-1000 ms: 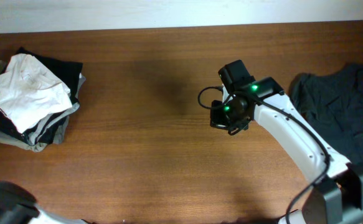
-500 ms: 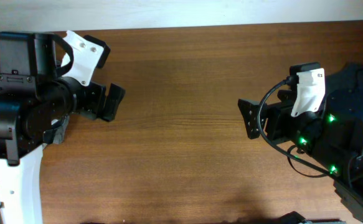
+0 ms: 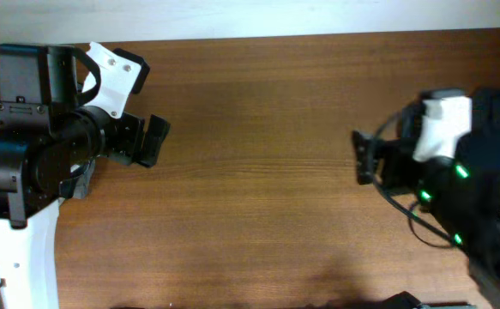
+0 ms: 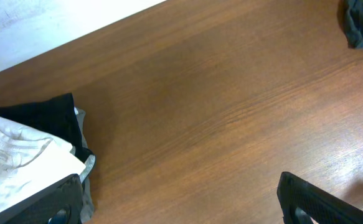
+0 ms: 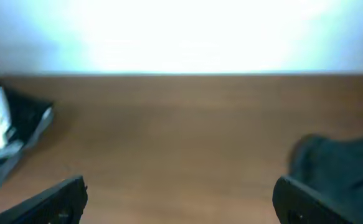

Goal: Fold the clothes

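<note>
Where the left gripper point(image 4: 178, 193) hangs: over bare wood, its fingers wide apart with nothing between them; in the overhead view it points toward the middle of the table.
Right gripper point(image 5: 181, 196): fingers spread in the same way and holding nothing; its wrist picture is blurred, so finer detail cannot be told.
Table point(image 3: 250, 129): brown wood; nothing shows on the stretch between the two grippers.
Folded stack point(image 4: 25, 155): on the left arm's side, close by the left gripper in the wrist view; a white piece lies on top, with black and grey layers under it.
Dark garment point(image 5: 337, 162): on the right arm's side, loose and rumpled, well apart from the stack.
Done, as I judge it: the stack looks like finished work, so the task seems partly through.
Left to do: the dark garment appears to be the remaining piece; it would need drawing to the middle, flattening, folding, and probably adding to the stack.
In the way: nothing lies between that garment and the middle. The trouble is sight: from overhead each arm's bulk largely covers the clothes on its side, so only the wrist views show them plainly.
Wall point(image 3: 232, 17): a pale strip beyond the table's far edge.
</note>
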Controlling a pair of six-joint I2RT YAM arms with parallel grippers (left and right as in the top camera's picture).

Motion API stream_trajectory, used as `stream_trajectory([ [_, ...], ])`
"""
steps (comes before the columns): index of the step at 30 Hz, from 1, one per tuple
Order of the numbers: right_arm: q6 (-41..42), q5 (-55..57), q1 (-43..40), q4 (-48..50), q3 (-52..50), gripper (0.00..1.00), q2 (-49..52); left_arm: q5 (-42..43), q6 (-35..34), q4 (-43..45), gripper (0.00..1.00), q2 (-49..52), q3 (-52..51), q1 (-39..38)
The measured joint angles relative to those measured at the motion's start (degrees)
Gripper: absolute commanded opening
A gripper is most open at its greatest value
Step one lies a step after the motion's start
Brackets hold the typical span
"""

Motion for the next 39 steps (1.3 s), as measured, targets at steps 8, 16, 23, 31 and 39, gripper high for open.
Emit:
stream_trajectory([
  [8,-1.97,0.90,-18.73,31.15,-42.71,0.99,-23.78,-0.02,-0.02,-0.26,0.99,0.11,-0.02,0.00],
  [16,-2.08,-2.14,-19.80,44.98,-80.65,0.99,-55.89,-0.37,-0.02,-0.33,0.99,0.37,-0.02,0.00],
  [23,-2.03,-2.80,-20.92,51.74,-87.06,0.99,-55.76,-0.44,-0.02,-0.17,0.99,0.39,-0.02,0.00],
  [31,-1.99,-2.82,-20.92,51.80,-87.17,0.99,-55.76,-0.44,-0.02,-0.13,0.99,0.37,-0.02,0.00],
  [39,-2.01,-2.82,-20.92,51.80,-87.17,0.99,-55.74,-0.44,-0.02,-0.15,0.99,0.37,-0.02,0.00],
])
